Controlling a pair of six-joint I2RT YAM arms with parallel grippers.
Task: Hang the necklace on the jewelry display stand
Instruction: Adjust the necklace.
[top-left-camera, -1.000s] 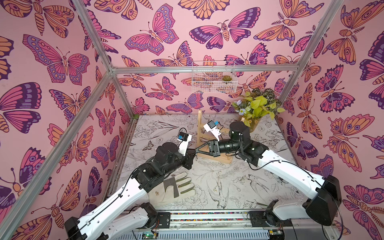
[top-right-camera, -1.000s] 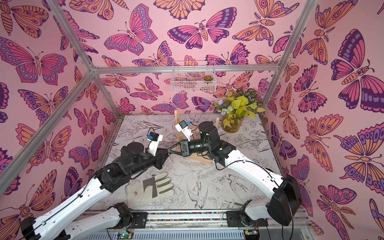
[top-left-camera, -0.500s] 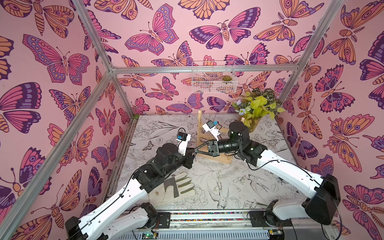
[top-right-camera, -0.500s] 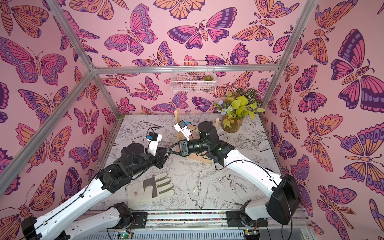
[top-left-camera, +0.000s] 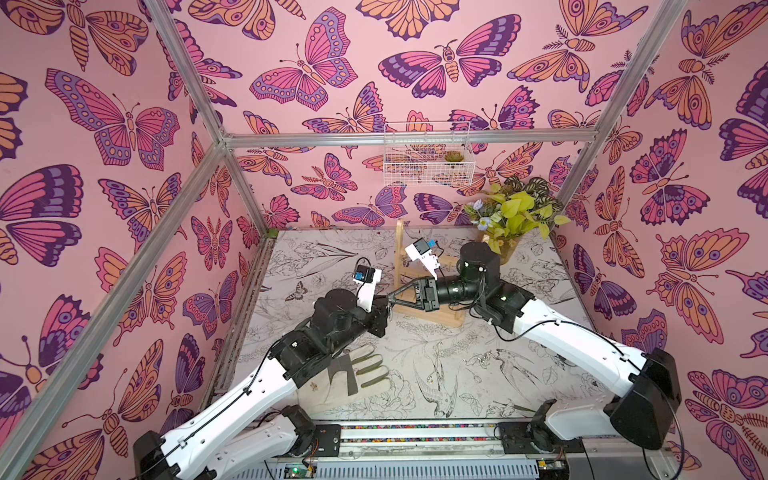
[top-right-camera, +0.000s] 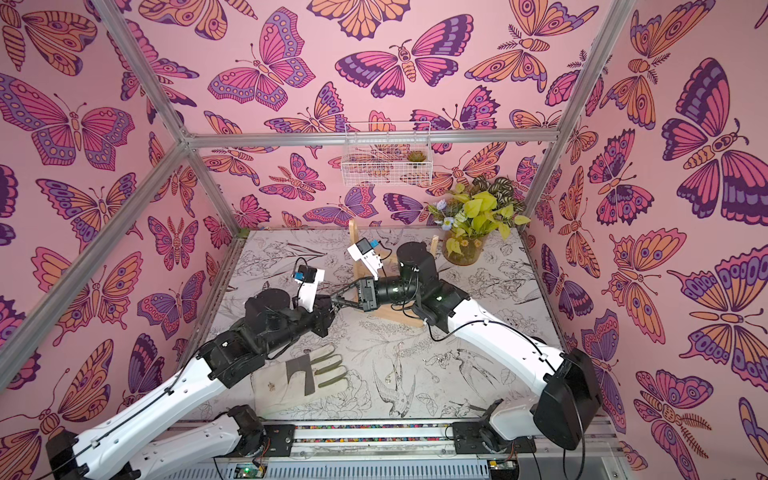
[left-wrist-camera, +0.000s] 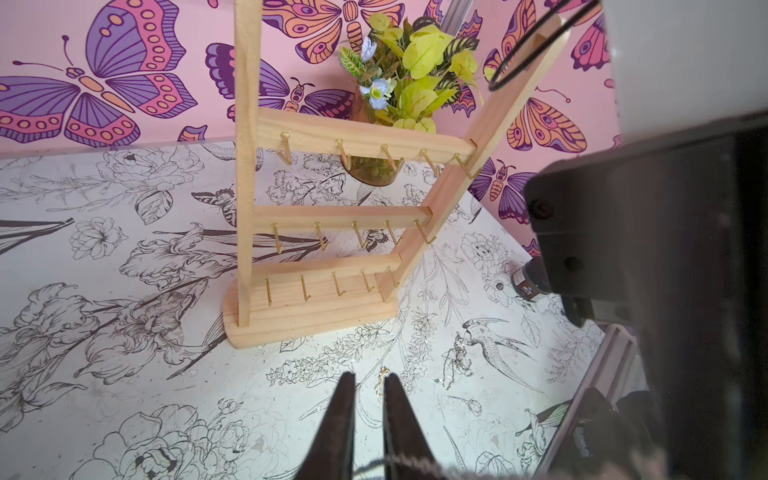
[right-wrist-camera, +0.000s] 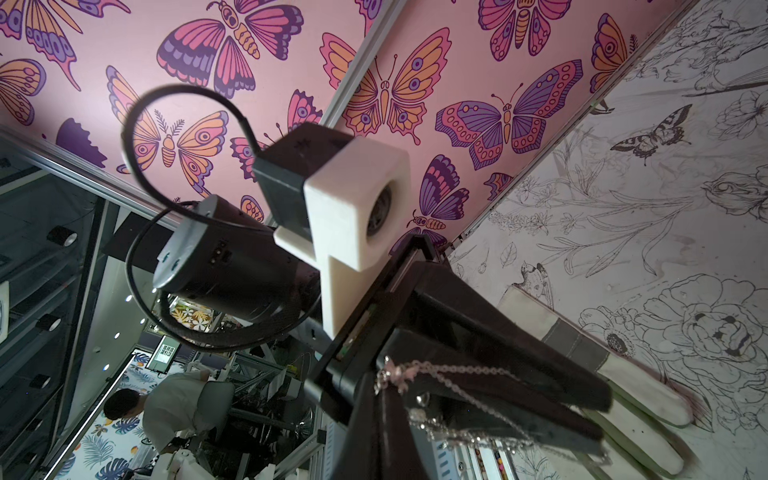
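Necklace (right-wrist-camera: 440, 368): held mid-air by closed right tool (top-left-camera: 392, 296), draped over left tool (left-wrist-camera: 369, 376).
Left tool: narrowly parted; grip cannot be told.
Stand (left-wrist-camera: 332, 216): set upright around tabletop (top-left-camera: 457, 374) middle, hooks faced nearward.

Lab robot cell I run remotely, aluminium frame (top-left-camera: 374, 139), butterfly-print walls (top-left-camera: 124, 124), floral table (top-left-camera: 519, 374), arm-mount rail (top-left-camera: 415, 434).
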